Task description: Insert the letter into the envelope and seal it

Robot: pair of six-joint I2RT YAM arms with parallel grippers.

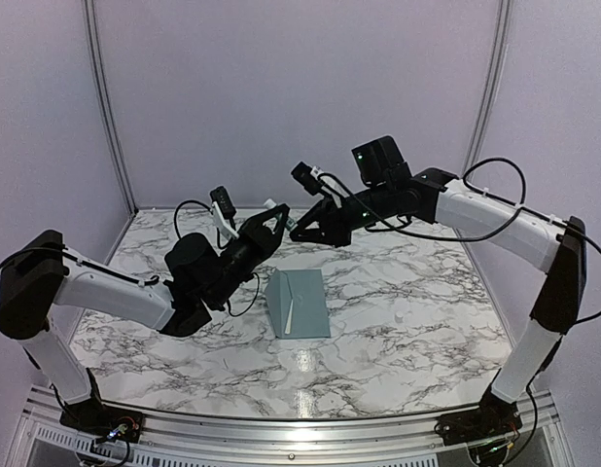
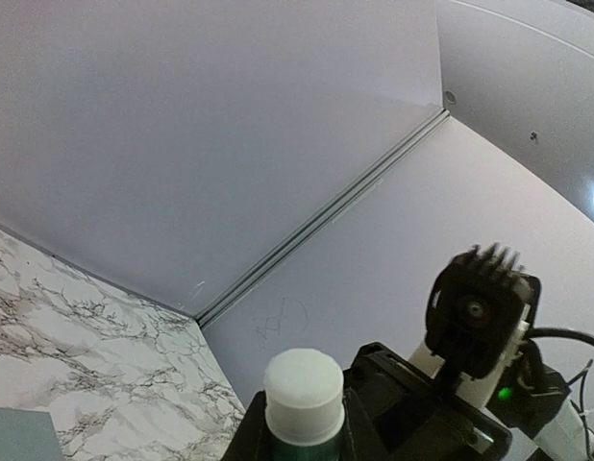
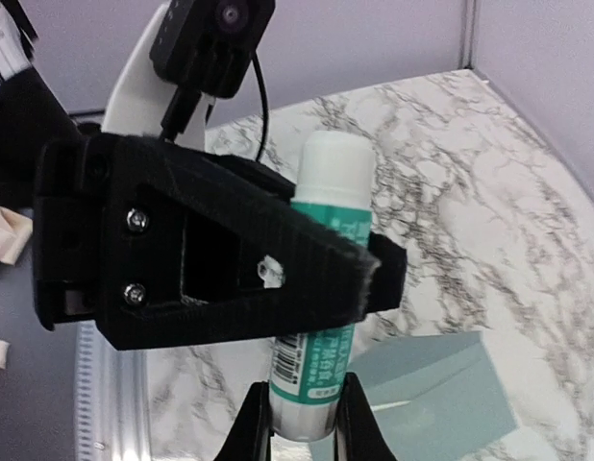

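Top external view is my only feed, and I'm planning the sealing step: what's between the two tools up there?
Observer: The right wrist view shows a glue stick with a white cap and green label.
Operator: Which tool has it?
Observer: Both. The right tool pinches its base and the left tool clamps its middle.
Operator: Is the cap off?
Observer: No, the left wrist view shows the cap on.
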